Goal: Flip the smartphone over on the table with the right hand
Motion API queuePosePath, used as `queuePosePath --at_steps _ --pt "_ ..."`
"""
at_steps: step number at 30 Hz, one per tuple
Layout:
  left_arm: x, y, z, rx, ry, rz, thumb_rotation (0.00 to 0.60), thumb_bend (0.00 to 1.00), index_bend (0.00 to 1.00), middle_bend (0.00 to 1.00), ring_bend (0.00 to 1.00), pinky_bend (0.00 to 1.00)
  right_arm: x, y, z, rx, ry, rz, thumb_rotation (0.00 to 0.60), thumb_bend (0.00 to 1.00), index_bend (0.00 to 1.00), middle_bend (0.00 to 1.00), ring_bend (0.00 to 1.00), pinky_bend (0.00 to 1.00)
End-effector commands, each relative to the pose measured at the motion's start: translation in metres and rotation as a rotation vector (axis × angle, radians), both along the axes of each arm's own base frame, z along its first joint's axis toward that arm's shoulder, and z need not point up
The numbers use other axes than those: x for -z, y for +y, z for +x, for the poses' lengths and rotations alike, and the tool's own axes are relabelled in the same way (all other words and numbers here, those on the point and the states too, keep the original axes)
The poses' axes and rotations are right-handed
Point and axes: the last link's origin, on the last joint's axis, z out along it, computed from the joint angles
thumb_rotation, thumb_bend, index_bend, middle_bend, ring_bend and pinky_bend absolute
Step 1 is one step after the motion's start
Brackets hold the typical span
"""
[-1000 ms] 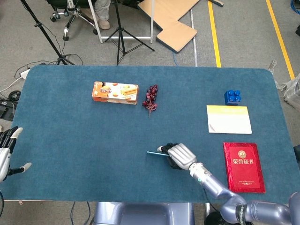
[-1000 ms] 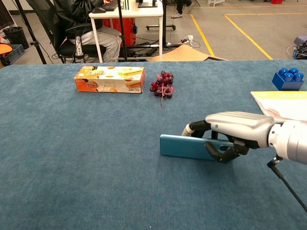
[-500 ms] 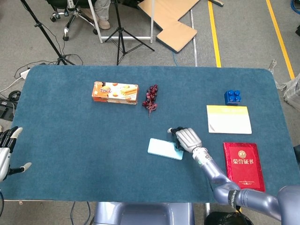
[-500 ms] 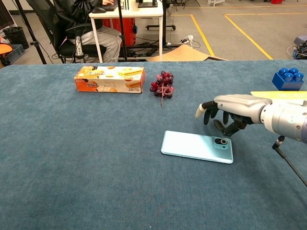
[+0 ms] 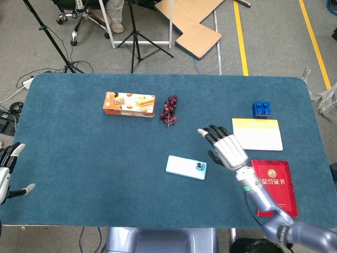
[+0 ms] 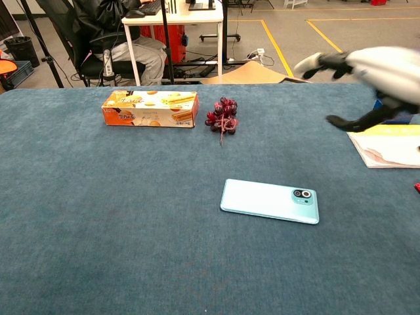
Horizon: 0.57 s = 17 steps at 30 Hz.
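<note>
The phone lies flat on the desk, near its front middle. Behind it sit a snack box and grapes; to its right lie a notepad and booklet.

A blue worktop holds an orange snack box just beside dark grapes, far from the fingers; nearer them, a blue brick, yellow-edged notepad and red booklet.

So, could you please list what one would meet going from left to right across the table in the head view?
left hand → biscuit box → grapes → smartphone → right hand → blue brick
</note>
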Motion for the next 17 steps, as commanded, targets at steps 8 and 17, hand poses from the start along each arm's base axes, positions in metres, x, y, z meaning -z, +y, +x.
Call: queuePosePath --at_steps 8,17 --pt "-0.008 -0.01 0.004 0.05 -0.01 0.055 0.6 0.0 0.0 0.0 0.0 0.0 -0.069 0.074 -0.061 0.157 -0.081 -0.066 0.6 0.0 0.01 0.0 0.0 0.0" --pt "-0.01 -0.015 0.006 0.07 -0.024 0.059 0.6 0.0 0.0 0.0 0.0 0.0 -0.094 0.1 -0.094 0.29 -0.084 -0.147 0.6 0.0 0.0 0.0 0.0 0.0"
